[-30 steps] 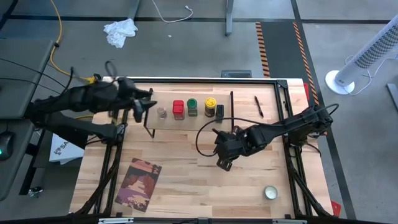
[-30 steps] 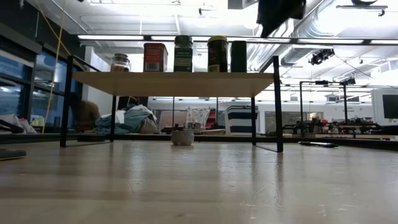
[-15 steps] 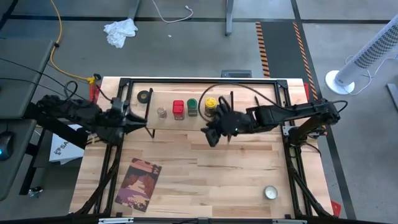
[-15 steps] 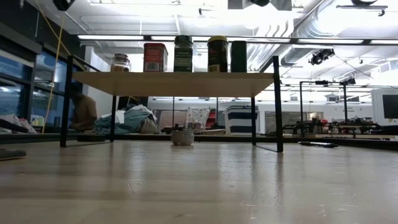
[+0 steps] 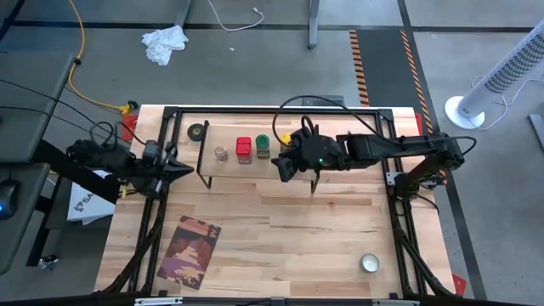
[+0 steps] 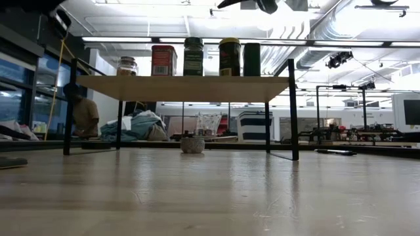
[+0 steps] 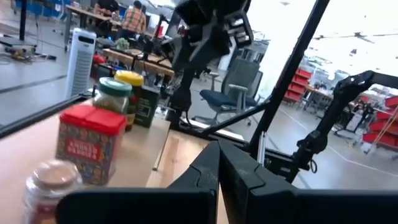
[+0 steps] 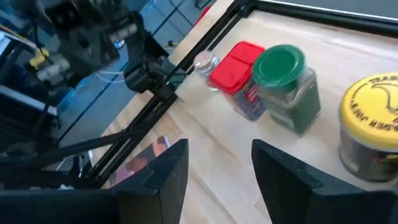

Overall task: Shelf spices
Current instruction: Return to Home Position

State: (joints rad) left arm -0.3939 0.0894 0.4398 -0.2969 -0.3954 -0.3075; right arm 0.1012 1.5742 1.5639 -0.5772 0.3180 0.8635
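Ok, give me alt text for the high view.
A clear jar, red tin and green-lidded jar line a wooden shelf. The right tool hovers over the row's right end; the left tool sits off the shelf's left end.

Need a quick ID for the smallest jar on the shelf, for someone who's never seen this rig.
On the wooden table stands a low light-wood shelf on thin black legs, with five containers in a row on top. The jar is at the row's end, beside the red-topped can. It is the shortest, with a clear body and pale lid.
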